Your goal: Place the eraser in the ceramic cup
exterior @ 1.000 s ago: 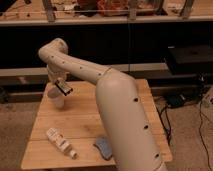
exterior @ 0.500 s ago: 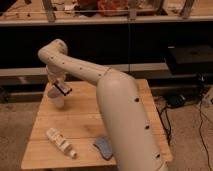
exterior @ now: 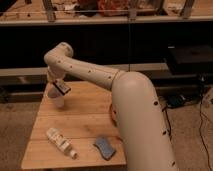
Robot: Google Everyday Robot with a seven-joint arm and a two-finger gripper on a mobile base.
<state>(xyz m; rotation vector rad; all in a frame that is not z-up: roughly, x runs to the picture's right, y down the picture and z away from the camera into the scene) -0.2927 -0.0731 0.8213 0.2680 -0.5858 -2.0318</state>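
Far left on the table [exterior: 85, 122], gripper [exterior: 59, 91] pinched tight on the eraser [exterior: 62, 88], hovering just above the cup [exterior: 58, 101]. Barely shifted over the last second, grip unchanged, eraser not yet let go. Release judged close, once centred over the rim. Nearer, bottle [exterior: 61, 142] lying at left, pad [exterior: 105, 148] to its right, both well apart from the cup.

The small black rectangular eraser [exterior: 62, 88] [exterior: 59, 90], lighter along one edge, sits tilted, clamped in the closed gripper over the far left corner of the wooden table [exterior: 85, 122]. Just beneath it stands the small plain whitish ceramic cup [exterior: 57, 101], upright, its rim partly hidden behind eraser and gripper.
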